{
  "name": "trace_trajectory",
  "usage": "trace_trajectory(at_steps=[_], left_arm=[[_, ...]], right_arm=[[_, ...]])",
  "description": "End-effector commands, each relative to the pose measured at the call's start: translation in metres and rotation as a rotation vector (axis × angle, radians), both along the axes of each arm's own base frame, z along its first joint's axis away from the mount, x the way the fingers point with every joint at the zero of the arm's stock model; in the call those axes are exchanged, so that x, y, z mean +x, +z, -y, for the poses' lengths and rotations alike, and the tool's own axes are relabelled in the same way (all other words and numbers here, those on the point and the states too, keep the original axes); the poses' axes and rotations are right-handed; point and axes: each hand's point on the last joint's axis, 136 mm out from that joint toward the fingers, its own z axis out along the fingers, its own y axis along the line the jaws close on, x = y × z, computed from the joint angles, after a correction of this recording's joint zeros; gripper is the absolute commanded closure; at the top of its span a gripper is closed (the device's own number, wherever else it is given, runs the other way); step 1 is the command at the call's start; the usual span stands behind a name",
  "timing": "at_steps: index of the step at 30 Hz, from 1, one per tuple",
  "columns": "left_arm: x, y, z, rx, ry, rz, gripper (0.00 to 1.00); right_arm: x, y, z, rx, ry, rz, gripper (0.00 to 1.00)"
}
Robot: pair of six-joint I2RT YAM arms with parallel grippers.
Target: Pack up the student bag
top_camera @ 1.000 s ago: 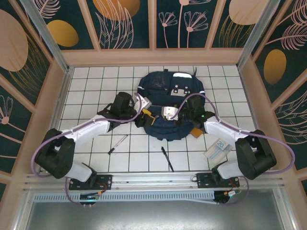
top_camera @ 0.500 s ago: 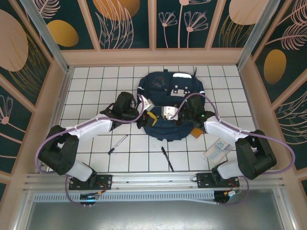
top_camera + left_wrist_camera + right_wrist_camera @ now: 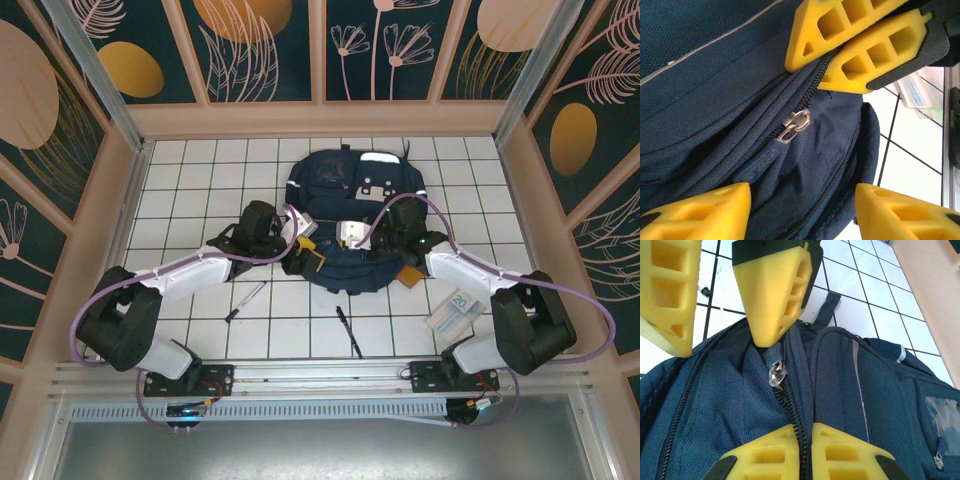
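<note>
Left gripper (image 3: 801,189) reopened, straddling student bag (image 3: 715,75)

table (image 3: 180,180): white grid | on it: student bag (image 3: 340,185), left pen (image 3: 245,300), centre pen (image 3: 348,331), flat packet (image 3: 455,311)

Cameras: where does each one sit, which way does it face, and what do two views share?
Top external: above and behind the bases, looking down at the table; left arm and right arm meet at the student bag.
Left wrist: on the left arm, facing the zipper pull; open left gripper straddles it.
Right wrist: on the right arm, facing the zipper; right gripper pinches it.
Shared: both wrist views show that pull and the opposite gripper.
</note>
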Motion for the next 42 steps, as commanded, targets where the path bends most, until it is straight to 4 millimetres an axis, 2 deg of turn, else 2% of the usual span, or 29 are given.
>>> trace_trajectory(at_steps=[1,6,11,15,20,22,26,29,33,39,42], left_arm=[[0.020,0.024,0.006,-0.043,0.058,0.044,0.41],[0.039,0.019,0.006,-0.033,0.157,-0.068,0.40],[0.045,0.009,0.003,-0.020,0.212,-0.143,0.37],[0.052,0.010,0.001,-0.026,0.254,-0.154,0.36],[0.068,0.016,-0.012,-0.016,0.341,-0.128,0.37],[0.065,0.013,-0.010,-0.010,0.313,-0.133,0.38],[0.043,0.008,0.005,-0.025,0.150,-0.168,0.44],[0.030,0.014,0.011,-0.066,0.074,-0.136,0.49],[0.024,0.020,0.015,-0.082,0.030,-0.091,0.59],[0.010,0.019,0.025,-0.088,-0.071,-0.053,0.60],[0.013,0.016,0.026,-0.073,-0.073,-0.031,0.77]], right_arm=[[-0.002,0.037,-0.013,0.082,0.058,0.062,1.00],[-0.003,0.034,-0.014,0.072,0.064,0.037,1.00],[-0.002,0.032,-0.014,0.061,0.065,0.027,1.00],[-0.002,0.030,-0.015,0.060,0.074,0.013,1.00],[-0.005,0.026,-0.016,0.047,0.089,-0.005,1.00],[-0.005,0.027,-0.016,0.051,0.093,-0.001,1.00],[-0.003,0.031,-0.018,0.059,0.095,0.010,1.00],[-0.003,0.031,-0.018,0.058,0.097,0.007,1.00],[-0.002,0.028,-0.018,0.055,0.093,0.002,1.00],[-0.006,0.031,-0.022,0.067,0.110,-0.001,1.00],[-0.008,0.031,-0.024,0.068,0.120,0.000,1.00]])
